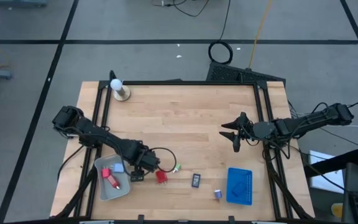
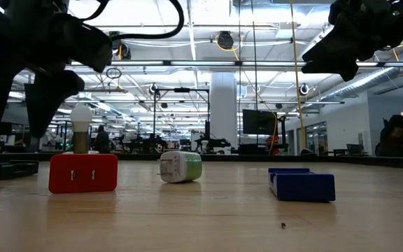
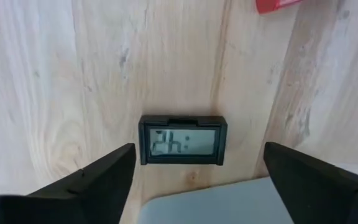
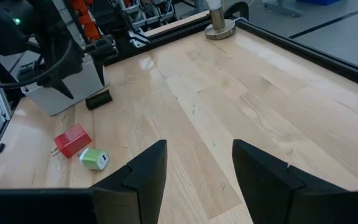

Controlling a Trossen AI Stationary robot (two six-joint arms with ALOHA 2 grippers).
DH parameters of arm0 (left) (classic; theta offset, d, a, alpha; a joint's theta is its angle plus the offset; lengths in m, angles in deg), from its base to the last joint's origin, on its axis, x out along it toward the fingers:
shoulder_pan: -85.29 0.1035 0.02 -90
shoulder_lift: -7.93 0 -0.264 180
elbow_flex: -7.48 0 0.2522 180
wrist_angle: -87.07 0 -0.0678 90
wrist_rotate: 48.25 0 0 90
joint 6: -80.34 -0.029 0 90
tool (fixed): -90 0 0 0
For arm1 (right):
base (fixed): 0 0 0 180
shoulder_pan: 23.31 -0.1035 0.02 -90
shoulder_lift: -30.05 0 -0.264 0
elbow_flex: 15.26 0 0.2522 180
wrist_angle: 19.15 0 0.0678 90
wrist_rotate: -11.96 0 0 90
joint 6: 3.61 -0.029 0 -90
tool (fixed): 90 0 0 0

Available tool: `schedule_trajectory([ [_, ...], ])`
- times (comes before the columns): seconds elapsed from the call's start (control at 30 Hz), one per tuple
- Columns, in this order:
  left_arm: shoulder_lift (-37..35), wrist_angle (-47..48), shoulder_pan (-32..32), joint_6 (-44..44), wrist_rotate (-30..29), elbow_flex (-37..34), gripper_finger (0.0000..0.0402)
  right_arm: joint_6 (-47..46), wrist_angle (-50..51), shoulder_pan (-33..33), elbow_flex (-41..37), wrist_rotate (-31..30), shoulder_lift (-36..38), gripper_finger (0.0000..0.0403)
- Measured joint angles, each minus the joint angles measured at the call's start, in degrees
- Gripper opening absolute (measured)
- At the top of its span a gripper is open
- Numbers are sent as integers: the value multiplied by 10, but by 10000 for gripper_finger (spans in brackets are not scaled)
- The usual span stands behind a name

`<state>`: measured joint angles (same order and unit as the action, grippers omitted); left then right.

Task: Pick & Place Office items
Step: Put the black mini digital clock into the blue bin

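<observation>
My left gripper [image 1: 137,172] is open and hovers above a black rectangle with a small display [image 3: 182,140]. The rectangle lies flat on the table beside a corner of the grey tray [image 1: 112,190], and the fingers stand on either side of it, apart from it. The tray holds a red block [image 1: 111,180] and a light-blue block [image 1: 117,167]. A red block [image 1: 161,177], a green-white bit [image 1: 176,167], a second black rectangle [image 1: 196,180] and a purple bit [image 1: 218,194] lie on the table. My right gripper [image 1: 229,137] is open and empty above the table's right half.
A blue tray [image 1: 239,185] lies near the front right. A white ball on a metal base [image 1: 118,88] stands at the far left corner. A black frame rail [image 1: 185,83] runs along the table's far and side edges. Bare wood [image 1: 185,124] lies mid-table.
</observation>
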<state>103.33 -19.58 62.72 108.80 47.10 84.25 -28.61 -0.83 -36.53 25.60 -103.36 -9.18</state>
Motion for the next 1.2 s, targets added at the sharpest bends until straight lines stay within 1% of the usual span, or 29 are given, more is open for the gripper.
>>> schedule_trajectory([
  [0.13, 0, -1, 0, 4, 1, 0, 330, 0, 0, 0, 0, 1, 0, 173],
  [0.27, 0, -2, 1, 13, -7, 1, 328, 0, 0, 0, 0, 3, 0, 173],
  [0.43, 0, -2, 18, 17, 9, 1, 353, 1, 0, 0, 0, 15, 0, 173],
  [0.6, -1, 3, 33, 17, 10, 1, 388, 2, 0, 0, 0, 16, 0, 173],
  [0.67, -1, 3, 37, 16, 7, 1, 396, 3, 0, 0, 0, 16, 0, 173],
  [0.83, 1, 2, 46, 1, 6, 1, 393, 4, 0, 0, 0, 16, 0, 173],
  [1.1, 53, 4, 47, -10, 28, 2, 384, 4, 0, 0, 0, 17, 0, 173],
  [1.2, 59, 4, 45, -12, 36, 2, 387, 4, 0, 0, 0, 24, 0, 173],
])
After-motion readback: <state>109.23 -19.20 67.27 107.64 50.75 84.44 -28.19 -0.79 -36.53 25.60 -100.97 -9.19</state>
